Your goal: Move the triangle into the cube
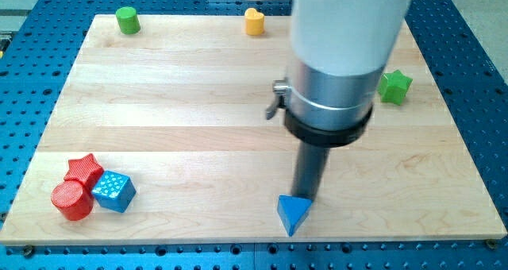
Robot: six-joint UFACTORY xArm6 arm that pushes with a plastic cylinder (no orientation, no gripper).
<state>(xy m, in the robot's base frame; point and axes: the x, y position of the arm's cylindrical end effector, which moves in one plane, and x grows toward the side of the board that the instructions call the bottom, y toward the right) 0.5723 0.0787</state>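
Note:
A blue triangle block lies near the view's bottom edge of the wooden board, a little right of centre. My tip stands right behind it, touching or almost touching its upper right side. A blue cube sits at the view's lower left, far to the left of the triangle. The rod hangs from the large white and grey arm body.
A red star and a red cylinder press against the blue cube's left. A green cylinder and a yellow heart block sit along the top edge. A green star is at the right.

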